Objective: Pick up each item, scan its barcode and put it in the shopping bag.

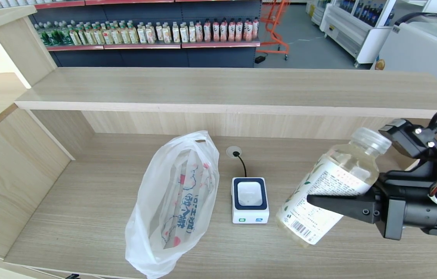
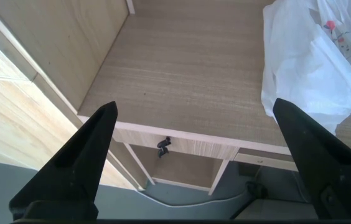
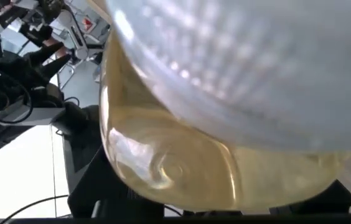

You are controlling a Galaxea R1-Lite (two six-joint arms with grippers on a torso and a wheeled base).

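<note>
- Wooden checkout counter (image 1: 86, 217) fills the lower half of the head view. Behind it, along the upper edge of the frame, runs a store shelf of drink bottles (image 1: 156, 33).
- At centre frame sits a small white scanner (image 1: 250, 199) with a dark-framed window facing up. Its cable (image 1: 242, 164) runs to a hole in the counter just above it.
- The shopping bag (image 1: 172, 205), thin white plastic, lies slumped just left of the scanner.
- The right gripper (image 1: 345, 165), at right of frame, is clamped on a bottle (image 1: 330, 186) of pale yellow liquid. The bottle is tilted, cap toward upper right, and held above the counter just right of the scanner.
- The left gripper (image 2: 191, 162) is spread wide and empty, above the counter's near edge beside the bag.
- Judged step: scanning. The barcode (image 1: 302, 229) sits at the label's lower end and faces up toward the camera, so the next move likely calls for carrying it over the window and turning it downward.
- The label carries small print and a leaf motif. The bag bears blue characters and pink drawings.
</note>
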